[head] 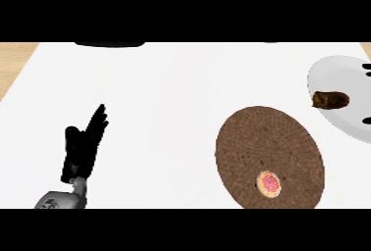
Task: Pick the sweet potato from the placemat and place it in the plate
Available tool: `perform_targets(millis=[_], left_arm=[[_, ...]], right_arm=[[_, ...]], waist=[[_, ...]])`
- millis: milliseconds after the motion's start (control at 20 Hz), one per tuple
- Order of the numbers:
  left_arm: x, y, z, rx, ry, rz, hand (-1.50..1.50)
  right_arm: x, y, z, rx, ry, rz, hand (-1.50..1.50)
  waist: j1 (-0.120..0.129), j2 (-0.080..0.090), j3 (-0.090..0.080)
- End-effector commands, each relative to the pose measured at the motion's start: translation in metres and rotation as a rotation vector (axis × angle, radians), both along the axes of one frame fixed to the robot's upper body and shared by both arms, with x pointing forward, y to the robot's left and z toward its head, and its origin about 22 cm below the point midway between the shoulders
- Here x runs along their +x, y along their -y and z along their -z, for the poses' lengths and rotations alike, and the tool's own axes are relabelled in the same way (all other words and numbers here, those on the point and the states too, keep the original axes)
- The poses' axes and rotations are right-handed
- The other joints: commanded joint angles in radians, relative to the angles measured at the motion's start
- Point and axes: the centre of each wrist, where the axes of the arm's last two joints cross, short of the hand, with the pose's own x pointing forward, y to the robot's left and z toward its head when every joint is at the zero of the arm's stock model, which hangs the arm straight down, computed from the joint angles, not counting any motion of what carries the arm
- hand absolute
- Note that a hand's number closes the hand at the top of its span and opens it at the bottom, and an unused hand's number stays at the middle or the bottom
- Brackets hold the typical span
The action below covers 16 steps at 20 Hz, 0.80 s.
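Sweet potato (pixel 331 100), a dark brown lump, lies on the plate (pixel 334 73), which the right edge cuts off, while the left hand (pixel 82 147) rests open with straight fingers up at lower left, touching nothing, and black bits at the plate's right rim are hard to identify.

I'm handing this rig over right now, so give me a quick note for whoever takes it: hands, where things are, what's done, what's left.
Left hand: open, resting at the lower left, holding nothing.
Right hand: only dark fingertips show at the right edge over the plate; grip unclear.
Sweet potato: already lying in the plate.
Placemat: holds only a small round pink item.
Done: transfer looks complete.
Left: withdraw the right hand.
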Motion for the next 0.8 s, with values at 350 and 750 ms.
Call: perform_targets(millis=[350, 750], left_arm=[[-0.002, -0.005, 0.004, 0.014, -0.004, -0.011, 0.00], [-0.008, -0.002, 0.007, 0.000, -0.001, -0.007, 0.00]], right_arm=[[-0.034, 0.036, 0.000, 0.553, 0.150, 0.032, -1.50], [-0.043, 0.047, -0.005, 0.616, 0.171, -0.017, -1.50]], waist=[[0.000, 0.007, 0.002], [0.003, 0.003, 0.002]])
